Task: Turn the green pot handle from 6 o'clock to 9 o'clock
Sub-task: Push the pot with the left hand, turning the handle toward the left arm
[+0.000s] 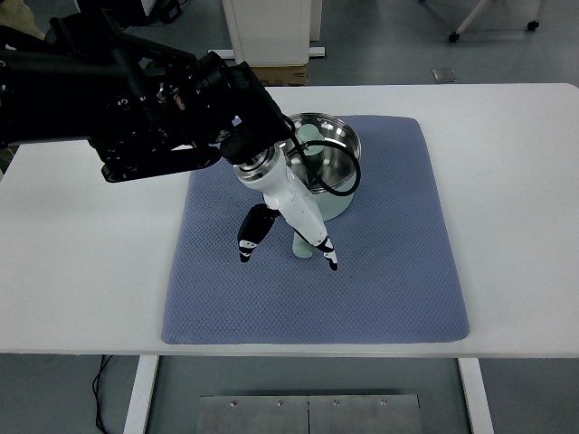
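A pale green pot [336,206] with a shiny steel inside stands on the blue mat [398,271], toward its far middle. Its green handle [301,248] points toward the near edge, roughly 6 o'clock. My left hand [288,259], white with black fingertips, reaches in from the upper left over the pot's near rim. Its fingers [325,250] lie along the right side of the handle, while the thumb stands apart to the left. The hand is open and grasps nothing. Most of the handle is hidden under the hand.
The mat lies on a white table [81,271]. My bulky black left arm [136,99] covers the table's far left. A cardboard box [282,74] and a white cabinet stand beyond the far edge.
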